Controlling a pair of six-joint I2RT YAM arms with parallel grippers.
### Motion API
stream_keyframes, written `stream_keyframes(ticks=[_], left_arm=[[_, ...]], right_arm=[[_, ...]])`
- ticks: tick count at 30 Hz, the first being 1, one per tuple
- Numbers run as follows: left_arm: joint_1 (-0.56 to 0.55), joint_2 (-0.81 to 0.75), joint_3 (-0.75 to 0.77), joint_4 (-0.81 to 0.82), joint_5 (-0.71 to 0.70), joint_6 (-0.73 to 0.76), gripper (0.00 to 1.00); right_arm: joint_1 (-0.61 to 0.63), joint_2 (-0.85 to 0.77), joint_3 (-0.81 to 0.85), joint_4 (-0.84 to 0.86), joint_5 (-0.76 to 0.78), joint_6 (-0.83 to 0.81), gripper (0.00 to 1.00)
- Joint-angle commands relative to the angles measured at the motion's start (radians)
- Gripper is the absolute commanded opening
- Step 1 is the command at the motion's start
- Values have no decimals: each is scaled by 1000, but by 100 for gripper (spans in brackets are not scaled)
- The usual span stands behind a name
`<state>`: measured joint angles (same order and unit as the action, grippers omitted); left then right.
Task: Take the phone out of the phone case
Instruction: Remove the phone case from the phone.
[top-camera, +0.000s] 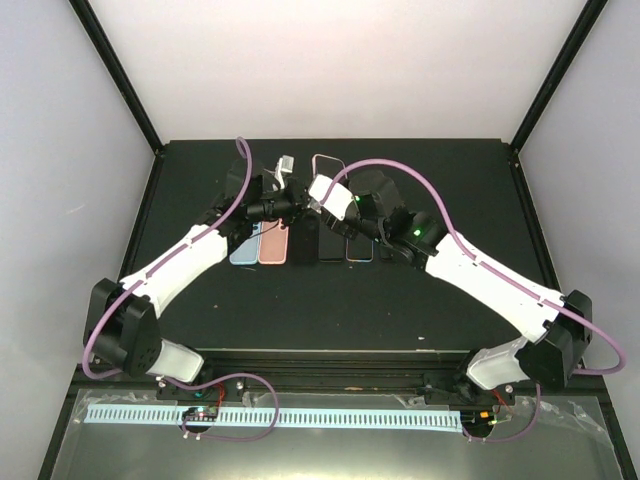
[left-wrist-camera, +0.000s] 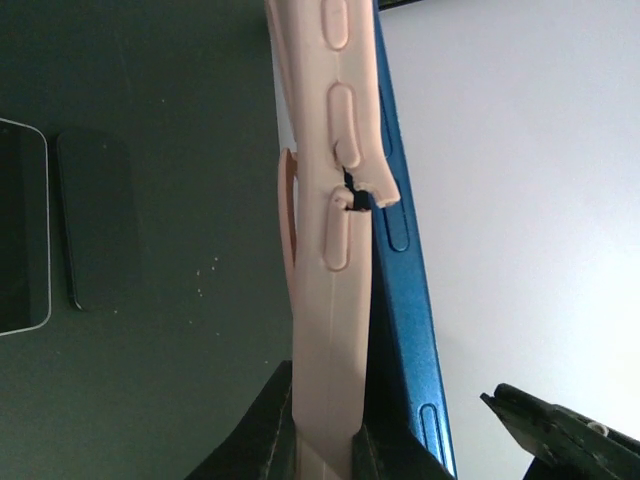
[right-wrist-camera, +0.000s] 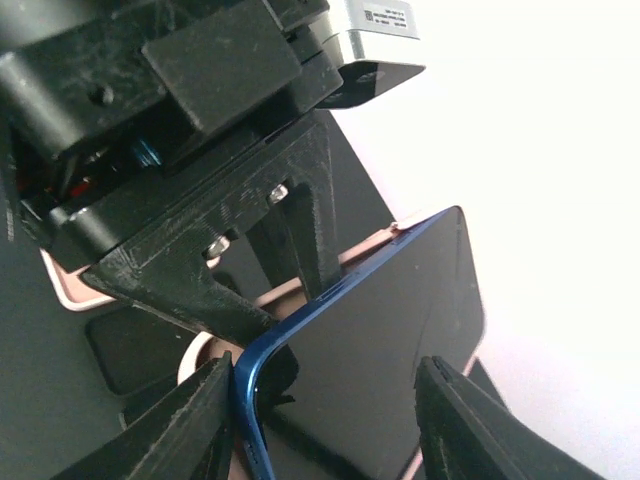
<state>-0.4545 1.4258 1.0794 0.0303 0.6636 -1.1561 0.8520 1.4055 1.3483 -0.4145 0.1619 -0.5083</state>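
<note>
The pink phone case (left-wrist-camera: 330, 300) stands upright on edge, and my left gripper (left-wrist-camera: 325, 445) is shut on its lower end. The blue phone (left-wrist-camera: 405, 300) has come partly away from the case along its side, with a dark gap between them. In the right wrist view the phone (right-wrist-camera: 380, 350) shows its dark screen, with the case's pink rim (right-wrist-camera: 365, 250) behind it. My right gripper (right-wrist-camera: 325, 425) is open, its jaws wide on either side of the phone; one finger (right-wrist-camera: 200, 425) is against the blue corner. Both grippers meet above mid-table, the left (top-camera: 288, 205) and the right (top-camera: 315, 197).
A row of phones lies flat under the grippers: light blue (top-camera: 243, 248), pink (top-camera: 273, 245), black (top-camera: 303, 247) and more to the right (top-camera: 360, 248). The pink rim further back is the held case's. The left wrist view shows a white-rimmed phone (left-wrist-camera: 20, 230) and a dark one (left-wrist-camera: 95, 220).
</note>
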Motion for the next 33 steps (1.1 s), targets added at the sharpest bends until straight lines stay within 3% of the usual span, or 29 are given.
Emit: stream_keyframes(ticks=[1,9,20,33], left_arm=[[-13,-8,56,73,11,-8,2],[-26,-2,56,91,25,-15,2],[-47,-5,44,120,51,-15,2],[-47,-3,4,72,5,19,2]], right_arm=[[3,14,-14,84,160,-57,49],[5,23,-70,204,294,-160,37],[5,32,-148,332,376,-256,38],[-4,-8,-80,314,371,-229,2]])
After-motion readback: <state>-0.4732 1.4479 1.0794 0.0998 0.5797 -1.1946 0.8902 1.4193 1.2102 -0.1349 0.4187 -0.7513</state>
